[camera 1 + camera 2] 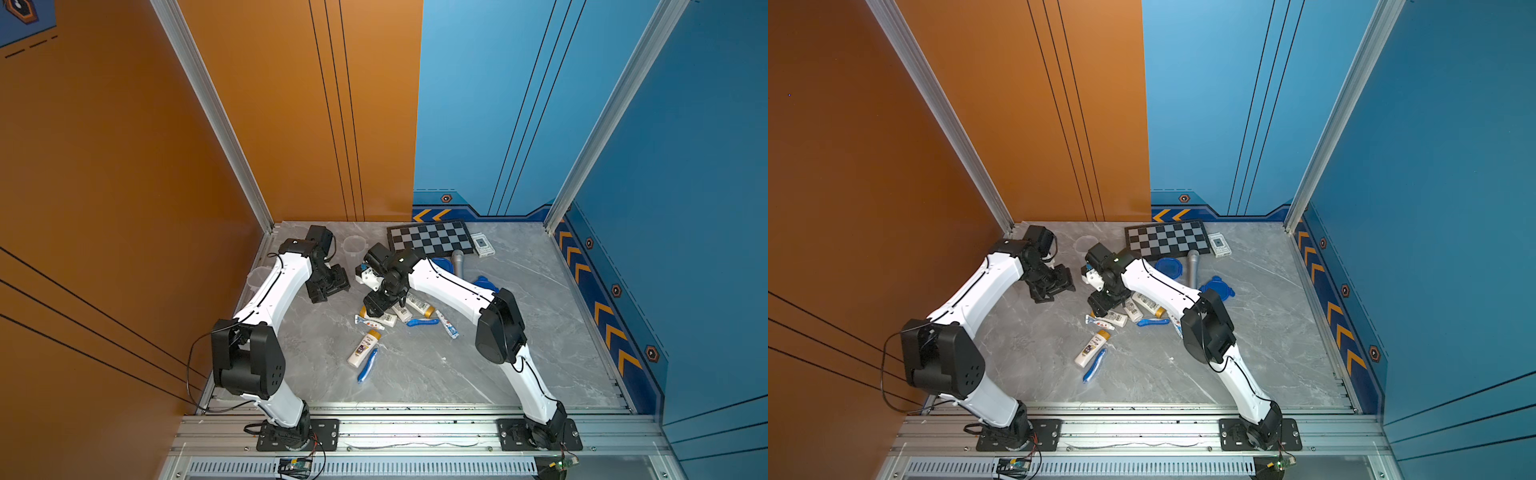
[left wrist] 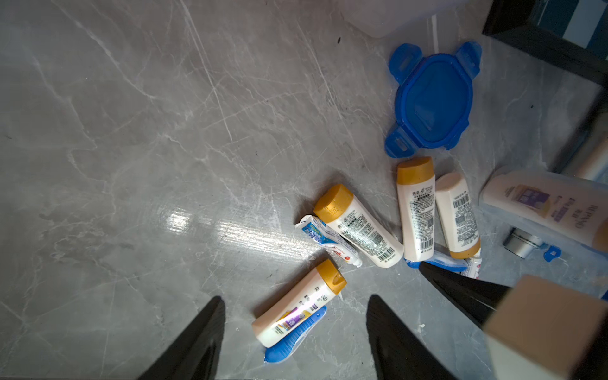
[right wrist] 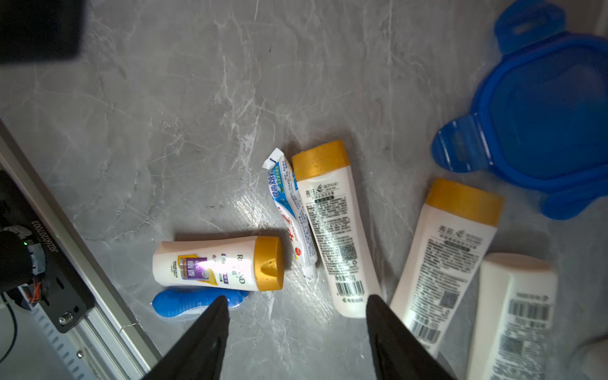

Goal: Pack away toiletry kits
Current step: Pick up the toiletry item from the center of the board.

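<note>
Right jaws hang spread, empty, over the bottles (image 3: 332, 230) heaped centrally on the counter (image 1: 436, 374); left jaws gape empty too. Seemingly the grasping step: next, pinch one bottle and carry it to a far-left cup (image 1: 354, 246).

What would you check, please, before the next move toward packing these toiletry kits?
1. Right gripper open and empty: ok, the jaws stand apart with nothing between them.
2. Left gripper open and empty: ok.
3. Bottle nearest the right gripper free of its neighbours: not ok, it lies against a toothpaste tube.
4. Clear cup upright and without a lid: ok.
5. Blue lid off and lying on the table: ok.
6. That cup empty inside: cannot tell in a top view.
</note>
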{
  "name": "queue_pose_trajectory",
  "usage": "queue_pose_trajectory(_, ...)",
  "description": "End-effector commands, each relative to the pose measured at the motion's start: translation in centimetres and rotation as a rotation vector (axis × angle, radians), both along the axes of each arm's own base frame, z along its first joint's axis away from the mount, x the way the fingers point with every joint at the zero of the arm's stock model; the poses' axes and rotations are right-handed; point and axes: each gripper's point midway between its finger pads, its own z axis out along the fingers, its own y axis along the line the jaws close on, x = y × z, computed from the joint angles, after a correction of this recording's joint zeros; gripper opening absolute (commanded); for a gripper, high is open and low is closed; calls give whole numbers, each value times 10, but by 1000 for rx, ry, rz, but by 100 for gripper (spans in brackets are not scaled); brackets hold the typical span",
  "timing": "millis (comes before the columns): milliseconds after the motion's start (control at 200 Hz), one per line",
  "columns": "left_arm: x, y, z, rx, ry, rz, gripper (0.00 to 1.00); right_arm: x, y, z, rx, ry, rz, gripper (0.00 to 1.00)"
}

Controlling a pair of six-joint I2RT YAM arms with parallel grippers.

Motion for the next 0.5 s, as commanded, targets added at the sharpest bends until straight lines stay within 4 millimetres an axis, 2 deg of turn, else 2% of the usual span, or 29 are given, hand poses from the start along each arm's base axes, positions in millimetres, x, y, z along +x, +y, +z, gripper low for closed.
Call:
queue_pose_trajectory(0, -10, 9, 6, -35, -15, 57, 70, 3, -3, -28, -58, -8, 7, 67)
queue_pose_trajectory(275, -11, 12, 12, -54, -32, 62, 70, 16, -14, -63, -151, -34, -39, 66)
queue_pose_trajectory(495, -3, 8, 19, -74, -49, 52, 70, 25, -22, -79, -199, -51, -51, 64)
